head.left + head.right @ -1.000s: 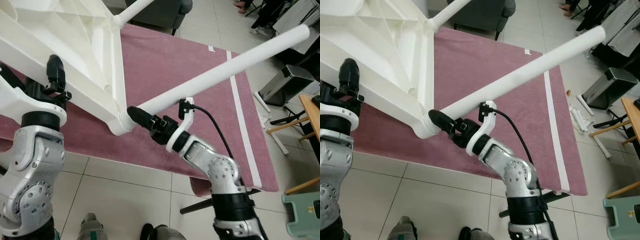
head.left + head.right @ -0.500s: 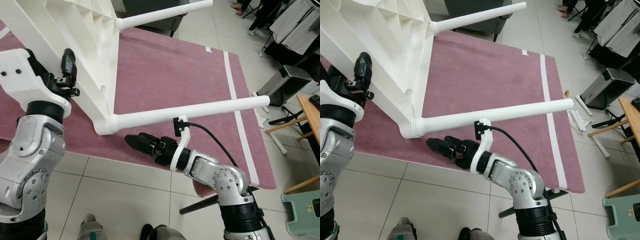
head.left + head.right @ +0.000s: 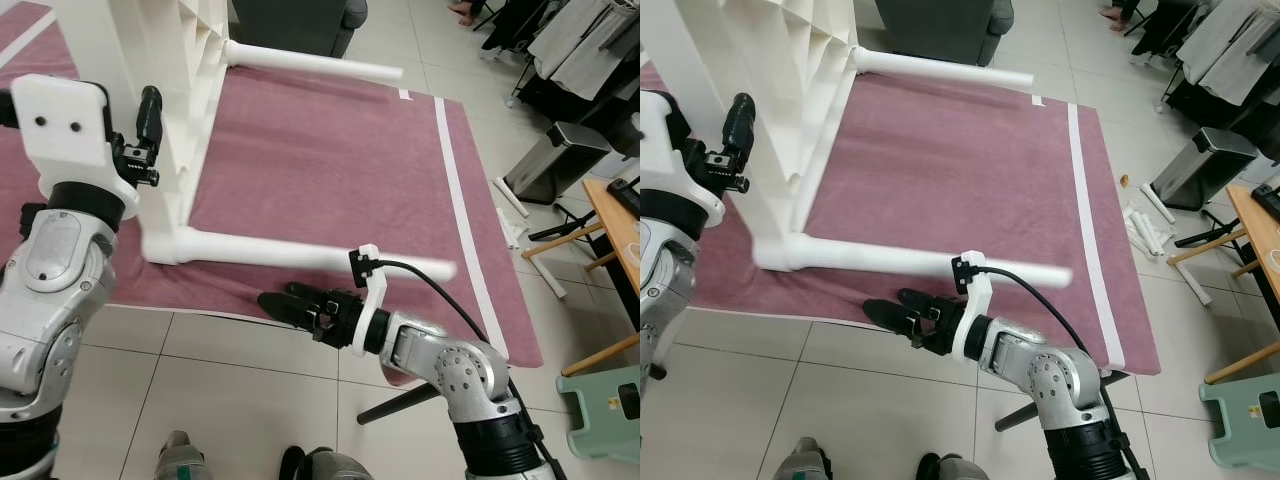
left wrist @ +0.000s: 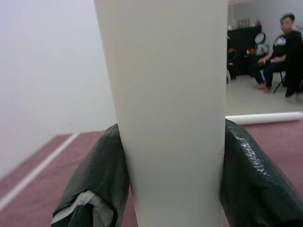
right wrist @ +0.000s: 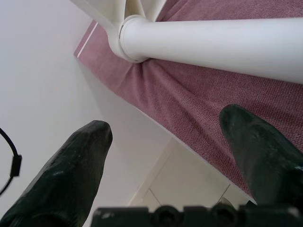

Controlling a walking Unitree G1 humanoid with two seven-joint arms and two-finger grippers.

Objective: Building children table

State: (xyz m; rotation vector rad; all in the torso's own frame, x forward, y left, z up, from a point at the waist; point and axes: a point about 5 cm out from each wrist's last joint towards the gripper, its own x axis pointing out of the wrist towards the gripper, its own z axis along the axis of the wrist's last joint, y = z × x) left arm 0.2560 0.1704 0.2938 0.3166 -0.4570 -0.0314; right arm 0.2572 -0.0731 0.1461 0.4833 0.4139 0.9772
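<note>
Maroon rug [image 3: 330, 150] underlies the white table [image 3: 175, 60]; left gripper [image 3: 147, 125] clamps its edge, right gripper [image 3: 300, 305], fingers spread and empty, probably should steady the near leg.

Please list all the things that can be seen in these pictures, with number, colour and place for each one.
table: one, white, on its side on the rug, legs pointing right
rug: one, dark pink with white stripe, raised above tiled floor
armchair: one, dark grey, behind the rug
bin: one, silver and black, right of the rug
stool: one, green, lower right
person: one, seated far back
left claw: black fingers shut on the table
right claw: black, open, below the near leg
</note>
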